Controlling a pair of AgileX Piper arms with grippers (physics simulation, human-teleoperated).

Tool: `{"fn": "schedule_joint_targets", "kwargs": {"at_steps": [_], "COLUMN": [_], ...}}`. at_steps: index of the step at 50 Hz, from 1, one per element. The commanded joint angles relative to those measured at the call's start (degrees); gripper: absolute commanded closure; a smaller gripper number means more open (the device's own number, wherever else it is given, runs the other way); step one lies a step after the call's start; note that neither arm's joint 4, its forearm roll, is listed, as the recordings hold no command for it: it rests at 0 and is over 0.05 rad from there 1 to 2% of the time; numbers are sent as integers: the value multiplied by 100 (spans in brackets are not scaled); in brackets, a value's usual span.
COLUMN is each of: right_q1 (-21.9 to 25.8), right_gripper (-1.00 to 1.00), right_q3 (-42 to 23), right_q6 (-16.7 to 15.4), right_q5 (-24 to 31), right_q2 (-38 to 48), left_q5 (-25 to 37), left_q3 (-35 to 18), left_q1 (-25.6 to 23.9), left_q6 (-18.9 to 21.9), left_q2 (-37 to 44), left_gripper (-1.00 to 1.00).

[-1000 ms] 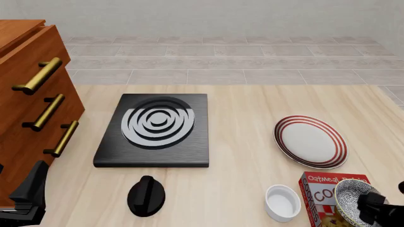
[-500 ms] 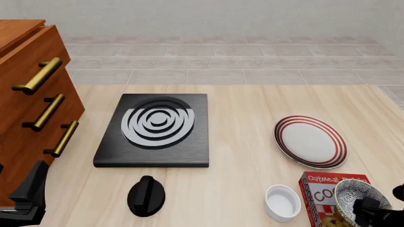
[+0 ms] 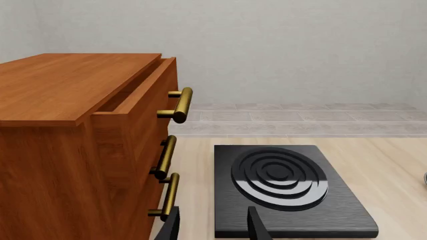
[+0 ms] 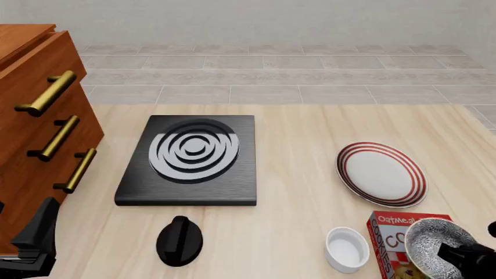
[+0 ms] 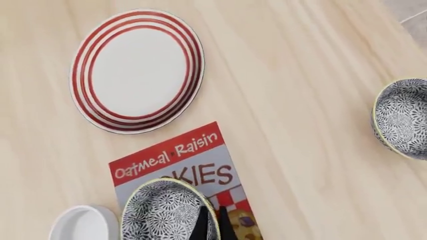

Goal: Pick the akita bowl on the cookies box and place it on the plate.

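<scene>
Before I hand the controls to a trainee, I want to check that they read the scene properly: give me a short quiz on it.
1. True or false: the akita bowl over the cookies box already rests on the plate.
2. Which arm's jaws are shut on that bowl's rim? A) left B) right
3. Fill in: in the front view, the white ramekin stands to the ___ of the cookies box.

Key: 1 false; 2 B; 3 left.
</scene>
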Motion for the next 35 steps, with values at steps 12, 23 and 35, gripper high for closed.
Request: {"fn": "schedule_joint_targets", "kwargs": {"at_steps": [12,23,35], "right_q1": [583,1031,1475], "right_gripper": [100,100,100], "right_q3": [-1109,-1634,-2413], "right_q6": [489,782,1093], "right_q5": [879,726,235], "right_q2": [-508,-148,641], "left_q5": [0,0,0], "left_q3": [0,0,0], "left_q1": [0,0,0], "left_q6": [0,0,0], "left_q2": [0,0,0], "left_gripper": [-100,-100,-100]}}
